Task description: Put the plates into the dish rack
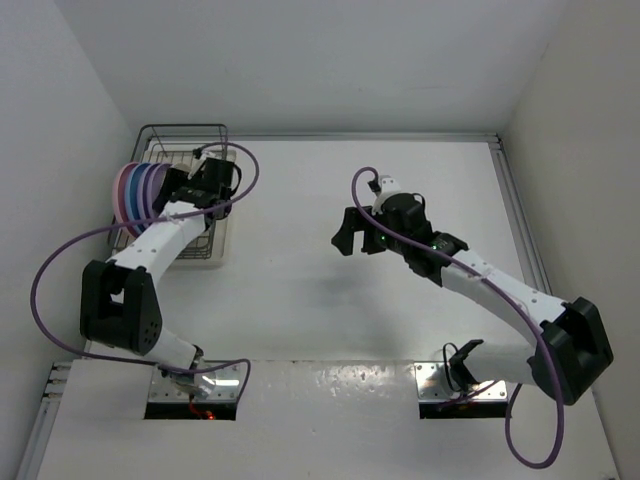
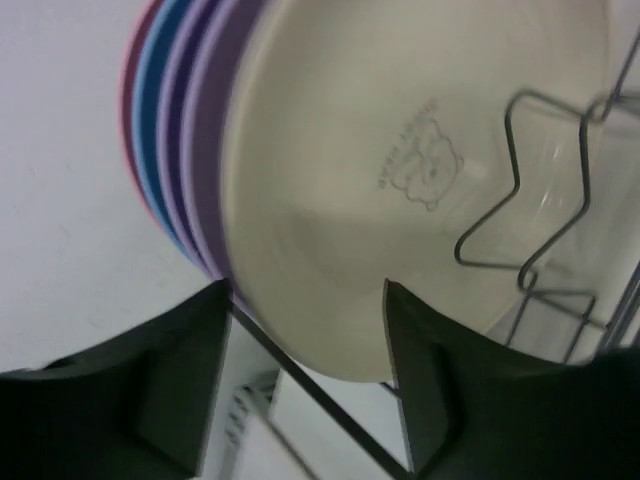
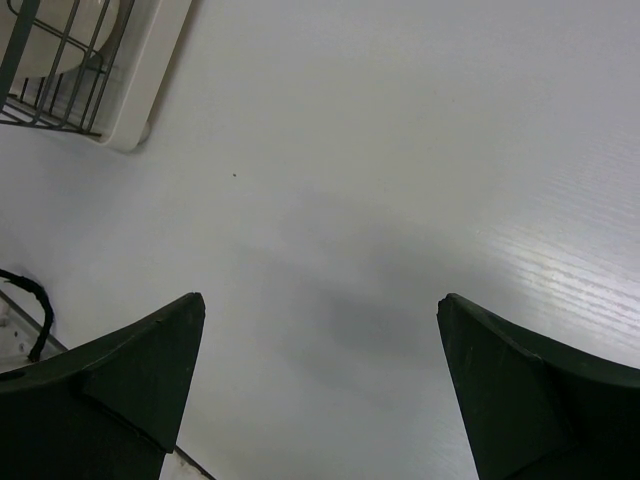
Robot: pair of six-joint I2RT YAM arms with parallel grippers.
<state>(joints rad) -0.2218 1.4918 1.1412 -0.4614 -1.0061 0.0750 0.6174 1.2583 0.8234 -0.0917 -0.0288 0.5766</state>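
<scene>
Your left claw (image 2: 305,298) stands parted at the rim of the cream plate (image 2: 400,150). The plates (image 1: 140,190) stand upright in the dish rack (image 1: 185,133), far left on the bench (image 1: 300,300). Your right claw (image 3: 320,310) gapes wide, holding nothing.

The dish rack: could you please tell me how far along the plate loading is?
Nearly finished, it seems. Done: five plates stand on edge in the dish rack, the cream plate at the end. In hand: nothing; the left gripper is open at the cream plate's rim, the right gripper open above the table. Left: I see no loose plate, so probably only withdrawing.
</scene>
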